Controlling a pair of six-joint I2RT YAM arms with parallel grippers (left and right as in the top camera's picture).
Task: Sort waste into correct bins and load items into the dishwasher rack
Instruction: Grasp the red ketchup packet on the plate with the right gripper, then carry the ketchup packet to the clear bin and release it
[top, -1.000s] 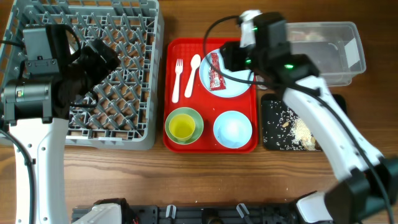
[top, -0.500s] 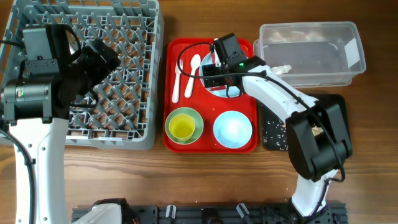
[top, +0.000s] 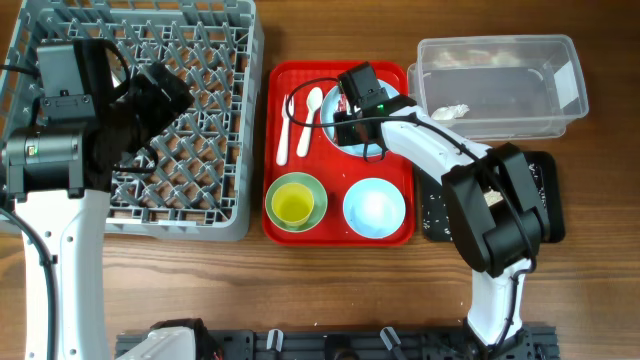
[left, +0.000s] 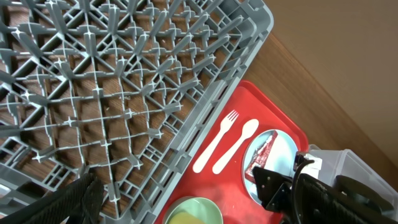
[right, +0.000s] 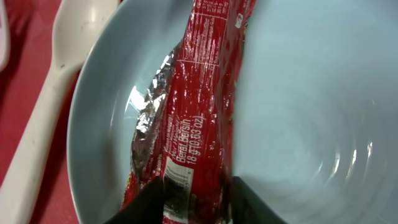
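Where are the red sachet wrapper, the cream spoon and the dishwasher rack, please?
red sachet wrapper (right: 199, 93), right wrist view, its printed middle.
cream spoon (left: 247, 129), left wrist view, its bowl.
dishwasher rack (top: 190, 225), overhead view, its near wall.

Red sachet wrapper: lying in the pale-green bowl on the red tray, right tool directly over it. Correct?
Not quite. The red sachet wrapper lies on the light-blue plate, not in the pale-green bowl. The right wrist view shows this. The rest holds: the plate sits on the red tray, and the right tool is directly over the wrapper.
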